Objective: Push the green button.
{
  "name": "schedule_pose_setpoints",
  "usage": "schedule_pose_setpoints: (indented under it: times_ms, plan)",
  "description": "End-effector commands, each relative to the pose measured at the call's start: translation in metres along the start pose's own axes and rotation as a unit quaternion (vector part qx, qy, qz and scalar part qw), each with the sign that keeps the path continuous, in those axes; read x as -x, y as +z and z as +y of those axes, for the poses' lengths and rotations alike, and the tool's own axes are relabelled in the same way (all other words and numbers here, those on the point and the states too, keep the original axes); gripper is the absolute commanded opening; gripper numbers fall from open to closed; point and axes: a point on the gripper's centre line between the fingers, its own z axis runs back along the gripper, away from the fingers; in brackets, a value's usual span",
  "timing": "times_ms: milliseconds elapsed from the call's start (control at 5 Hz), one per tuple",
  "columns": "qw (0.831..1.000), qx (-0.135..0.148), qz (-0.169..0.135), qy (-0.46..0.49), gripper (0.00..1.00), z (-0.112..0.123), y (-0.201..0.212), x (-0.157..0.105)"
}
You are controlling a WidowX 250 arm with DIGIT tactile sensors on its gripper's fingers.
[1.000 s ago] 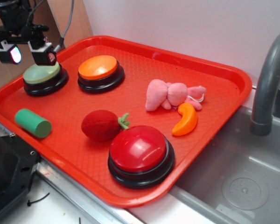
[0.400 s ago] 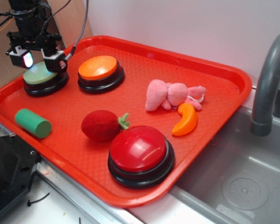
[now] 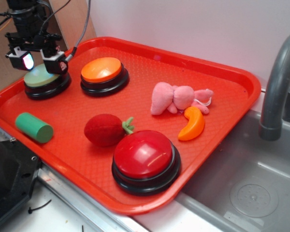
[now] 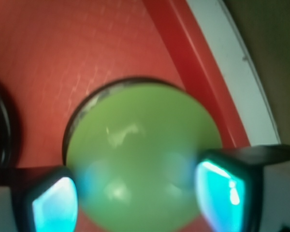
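On the red plastic tray (image 3: 222, 72), a round red push button on a black base (image 3: 144, 155) sits nearest, with a red plush strawberry (image 3: 105, 129) just behind it. At the far left stands the round pale sage-green domed push button (image 3: 40, 79), beside a round orange-topped button (image 3: 102, 70). The black gripper (image 3: 38, 58) hangs over it, its 2 fingers (image 4: 222, 188) spread wide and released, holding nothing.

The green button (image 3: 40, 79), a pale sage dome on a black base, sits upright at the tray's far-left corner.
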Motion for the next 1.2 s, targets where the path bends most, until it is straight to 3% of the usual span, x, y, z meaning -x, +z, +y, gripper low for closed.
schedule_pose_setpoints:
  times_ms: [0, 400, 600, 1000]
  plan:
    - [0.997, -0.024, -0.055, 0.053, 1.00, 0.021, 0.058, 0.004]
    - [0.995, -0.037, -0.065, 0.069, 1.00, 0.021, 0.074, 0.011]
    - [0.995, -0.025, -0.069, 0.065, 1.00, 0.020, 0.078, 0.012]
    - [0.995, -0.028, -0.073, 0.056, 1.00, 0.015, 0.088, 0.013]
